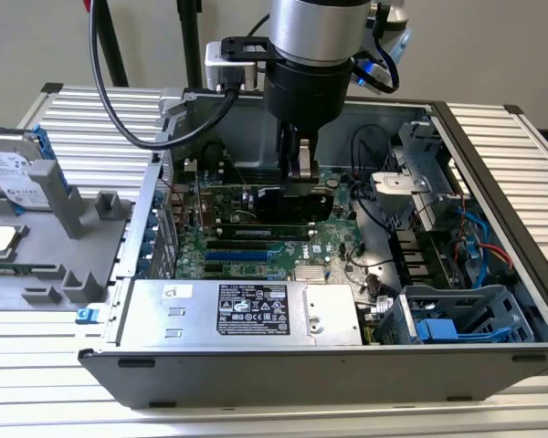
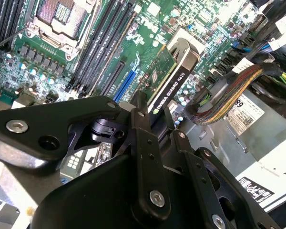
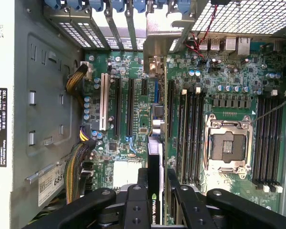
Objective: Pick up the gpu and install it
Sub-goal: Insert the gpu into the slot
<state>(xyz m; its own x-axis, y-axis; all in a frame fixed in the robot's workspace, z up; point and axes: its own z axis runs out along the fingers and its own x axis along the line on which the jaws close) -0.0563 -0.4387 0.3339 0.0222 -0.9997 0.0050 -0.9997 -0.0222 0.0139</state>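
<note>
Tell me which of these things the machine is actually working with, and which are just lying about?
In use:
- gpu, held edge-on over the board
- end effector, closed on the card
- motherboard, inside the open computer case

Lying about:
- hard drive with blue rails, on the grey holder
- power supply
- bundled cables

ribbed metal table (image 1: 493, 406) bears computer case (image 1: 283, 370), grey holder (image 1: 50, 246).

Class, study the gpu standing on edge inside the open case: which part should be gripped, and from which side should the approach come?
Grip the gpu across its thin upper edge, one finger on each flat face, coming from above through the open case. It stands edge-up over the motherboard, as the end effector holds it now.
</note>
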